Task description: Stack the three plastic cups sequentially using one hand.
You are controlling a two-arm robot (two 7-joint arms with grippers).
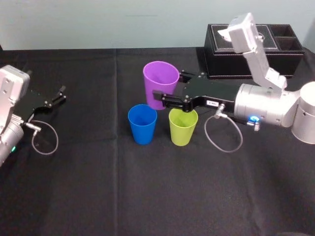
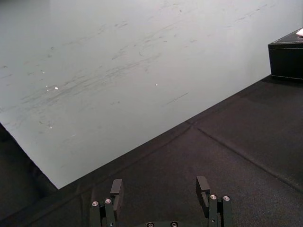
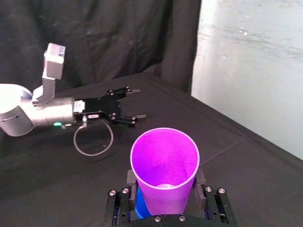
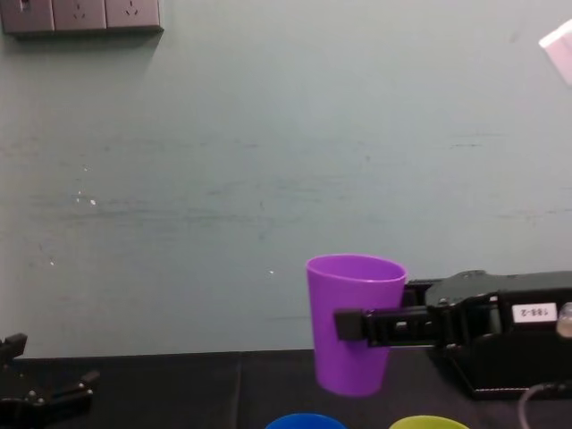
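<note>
Right gripper (image 1: pixel 168 86): reaches in from 3 o'clock; fingers closed on the sides of the purple cup (image 1: pixel 160 78).
Purple cup: upright, mouth up, apparently raised off the counter (image 1: pixel 98 187).
Blue cup (image 1: pixel 142 124): standing on the counter at 7 o'clock of the purple cup.
Lime cup (image 1: pixel 183 128): standing at 3 o'clock of the blue cup, just beside it, under the right gripper's body.
Tissue box (image 1: pixel 246 59): 2 o'clock of the purple cup, at the counter's back.
Left gripper (image 1: pixel 61 94): parked at 9 o'clock, well apart from the cups; fingers wide, holding nothing.

Purple cup (image 1: pixel 161 81), blue cup (image 1: pixel 142 123), lime cup (image 1: pixel 183 127): three; one box (image 1: pixel 253 59); two grippers (image 1: pixel 62 95) (image 1: pixel 169 84).
</note>
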